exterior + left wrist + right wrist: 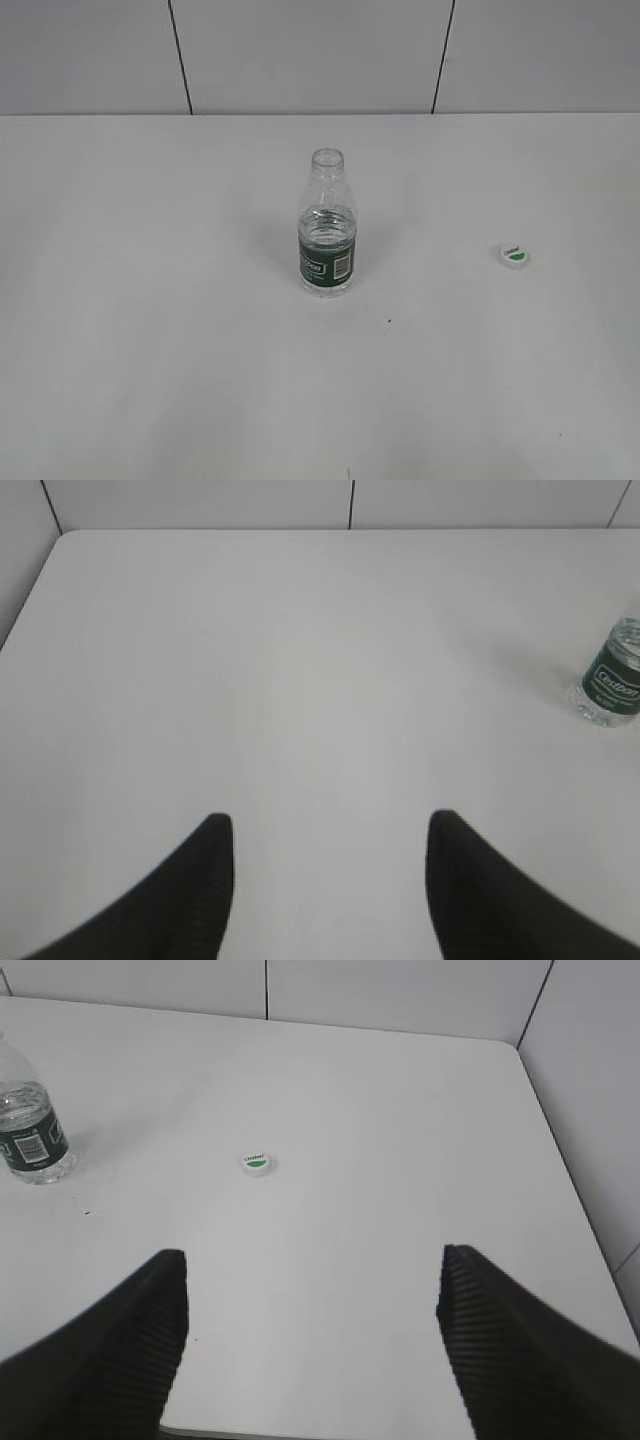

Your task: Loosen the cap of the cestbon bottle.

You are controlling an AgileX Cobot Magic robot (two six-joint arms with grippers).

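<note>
The cestbon bottle stands upright in the middle of the white table, its neck open with no cap on it. It also shows in the left wrist view at the right edge and in the right wrist view at the far left. The cap lies flat on the table well to the right of the bottle, green patch up; it also shows in the right wrist view. My left gripper is open and empty, far from the bottle. My right gripper is open and empty, short of the cap. Neither gripper shows in the exterior view.
The white table runs to a pale panelled wall at the back. A tiny dark speck lies in front of the bottle. The table's right edge and a side wall show in the right wrist view.
</note>
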